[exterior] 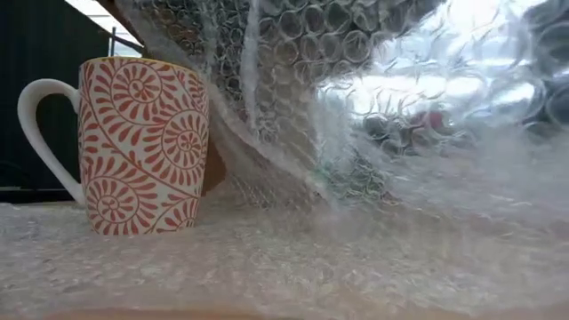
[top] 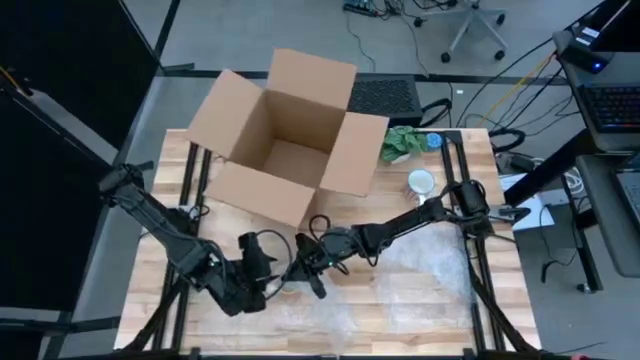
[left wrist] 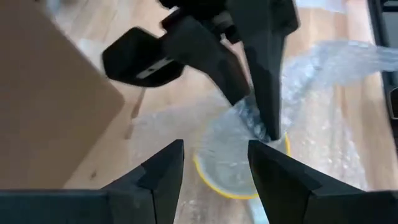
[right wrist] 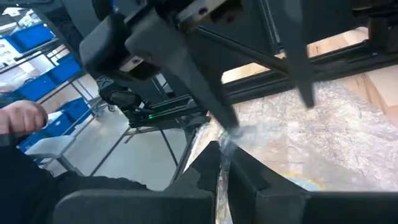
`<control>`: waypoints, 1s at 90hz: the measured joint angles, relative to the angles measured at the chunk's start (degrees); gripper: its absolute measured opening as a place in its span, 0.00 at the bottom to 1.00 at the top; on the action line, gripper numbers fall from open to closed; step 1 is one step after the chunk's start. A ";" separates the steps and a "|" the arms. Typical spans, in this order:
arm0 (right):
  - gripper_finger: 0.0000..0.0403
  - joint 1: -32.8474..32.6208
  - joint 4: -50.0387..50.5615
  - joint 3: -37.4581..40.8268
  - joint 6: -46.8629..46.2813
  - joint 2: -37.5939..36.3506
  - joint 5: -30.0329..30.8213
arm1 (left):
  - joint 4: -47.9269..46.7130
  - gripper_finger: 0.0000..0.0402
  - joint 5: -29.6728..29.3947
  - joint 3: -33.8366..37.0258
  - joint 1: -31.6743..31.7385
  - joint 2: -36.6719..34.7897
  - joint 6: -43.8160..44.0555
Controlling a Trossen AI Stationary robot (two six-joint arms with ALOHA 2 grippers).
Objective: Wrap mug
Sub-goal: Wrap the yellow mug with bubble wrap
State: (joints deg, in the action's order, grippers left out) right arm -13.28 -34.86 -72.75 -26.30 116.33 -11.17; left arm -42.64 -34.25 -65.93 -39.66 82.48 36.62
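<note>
The mug (exterior: 142, 147), white with orange spiral leaf patterns and a white handle, stands upright on the bubble wrap (exterior: 356, 258) spread over the table (top: 400, 320). The right gripper (right wrist: 222, 155) pinches a lifted edge of the wrap beside it; the left gripper (left wrist: 214, 162) hovers with fingers apart above the yellow-rimmed mug.

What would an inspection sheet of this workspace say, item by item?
Surface: wooden table, partly covered by bubble wrap.
Job's things: patterned mug upright on the bubble wrap; part of the wrap is lifted beside it.
Clutter: open cardboard box; green item beside it.
Grippers: left gripper fingers open, over the wrap; right gripper fingers shut on the bubble wrap.
Cables: loose cables on the floor beyond the table.
Surroundings: office chair; person's hand off the table.
</note>
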 joint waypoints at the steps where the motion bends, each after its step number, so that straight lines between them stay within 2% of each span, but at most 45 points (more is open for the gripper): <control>1: 0.00 0.00 0.01 0.00 0.00 0.00 0.01 | -0.01 0.43 0.10 0.00 0.07 0.00 -0.08; 22: 0.00 0.02 0.08 0.02 0.07 0.00 -0.74 | 3.87 0.43 3.82 0.04 0.42 -0.14 -5.84; 40: 0.00 0.30 -0.05 0.04 0.24 -0.07 0.36 | 4.78 0.43 7.89 0.04 0.43 -0.11 -6.59; 69: 0.00 0.35 -1.50 0.02 0.64 -0.07 0.34 | 4.61 0.42 7.64 0.04 3.15 1.46 -9.04; 79: 0.00 0.28 -1.71 0.02 0.64 -0.07 0.23 | 4.76 0.34 8.39 0.04 3.42 3.31 -10.52; 90: 0.00 0.33 -1.71 0.02 0.37 -0.07 0.25 | 4.90 0.13 8.41 0.04 3.57 5.06 -11.51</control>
State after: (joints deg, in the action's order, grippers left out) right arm -12.95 -36.58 -72.73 -25.93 116.27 -10.92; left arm -37.74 -25.85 -65.89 -36.09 87.54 25.10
